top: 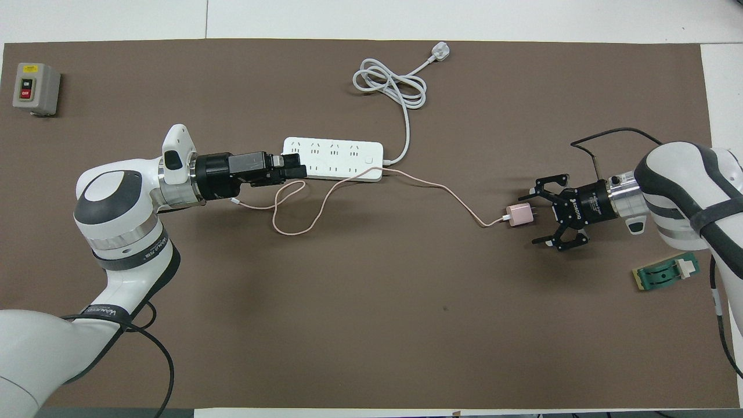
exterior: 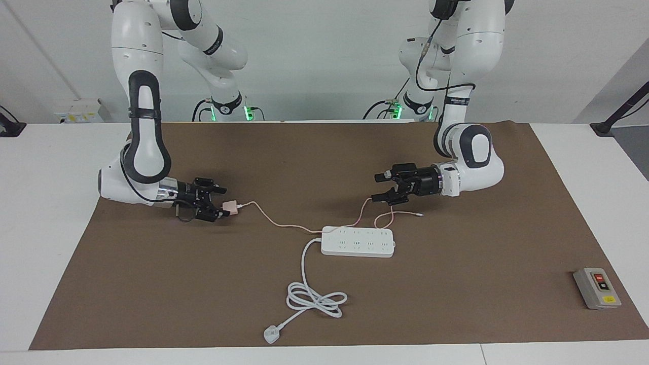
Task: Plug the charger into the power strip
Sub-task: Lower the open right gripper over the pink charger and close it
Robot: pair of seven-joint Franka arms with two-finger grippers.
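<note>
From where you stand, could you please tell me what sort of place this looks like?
Most likely a robotics lab bench. Two white robot arms are mounted at a table covered by a brown mat, a grey switch box sits on the mat, and the wall is bare.

A white worktop [exterior: 45, 213] carries a brown mat [top: 371, 325]. On the mat, near centre, lies the power strip [top: 333, 158]; its coiled white cord [top: 390, 86] lies at twelve o'clock, the charger [top: 520, 215] at three, a grey switch box [top: 36, 88] at ten, and a green part [top: 666, 273] at four.
</note>
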